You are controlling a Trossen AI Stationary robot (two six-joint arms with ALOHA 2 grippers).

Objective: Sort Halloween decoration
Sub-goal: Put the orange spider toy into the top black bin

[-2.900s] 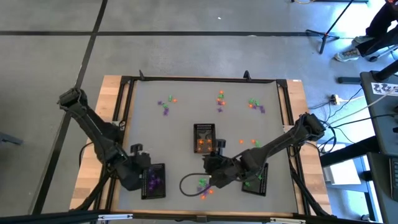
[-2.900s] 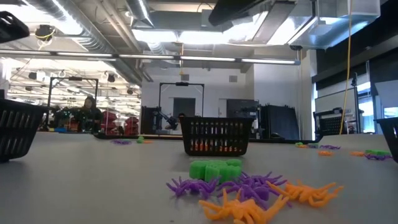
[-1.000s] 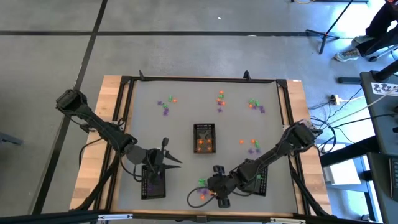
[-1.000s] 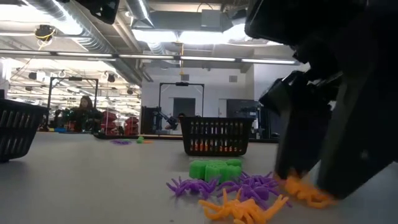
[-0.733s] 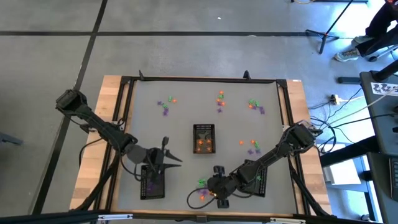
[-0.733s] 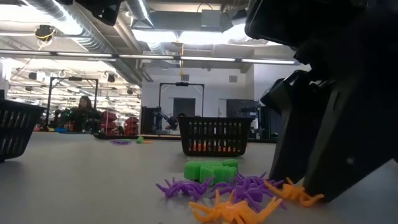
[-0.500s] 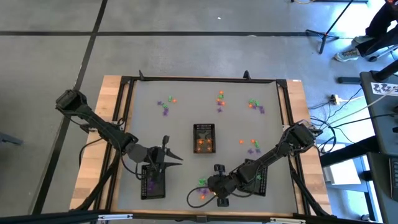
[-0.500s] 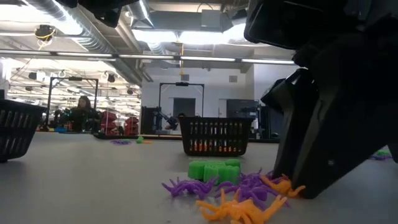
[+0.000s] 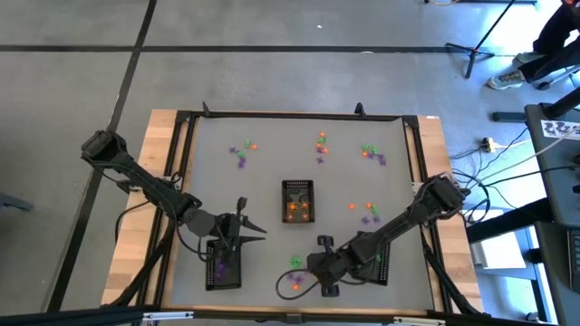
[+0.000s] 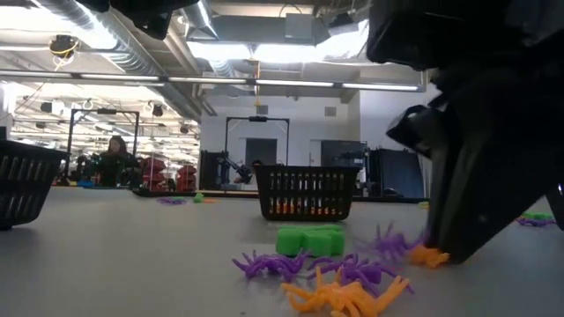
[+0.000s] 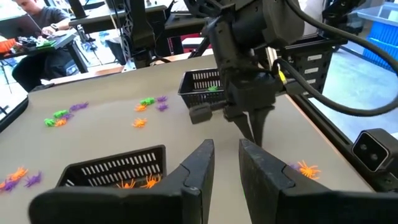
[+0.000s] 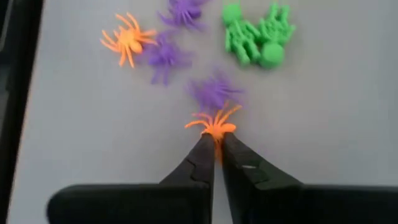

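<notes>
Grey desk [image 9: 272,172]: near its front edge, right pincer [image 12: 216,144] nips an orange spider [image 12: 213,122], legs fanned away from the tips. Left pincer [image 11: 222,163], narrowly parted and empty, hangs over bare table just past the front-left tray [image 9: 223,268].

Matt plastic spiders [image 12: 214,124], black mesh trays [image 10: 305,193], smooth grey table [image 9: 272,163]

In the high view, a tray [image 9: 297,201] is sitting at the table's [image 9: 272,163] centre. A second tray [image 9: 223,263] is lying lower left and a third [image 9: 379,261] lower right. Trinkets [image 9: 295,270] are lying between the lower trays; other clusters [image 9: 242,150] are spreading across the upper part.
</notes>
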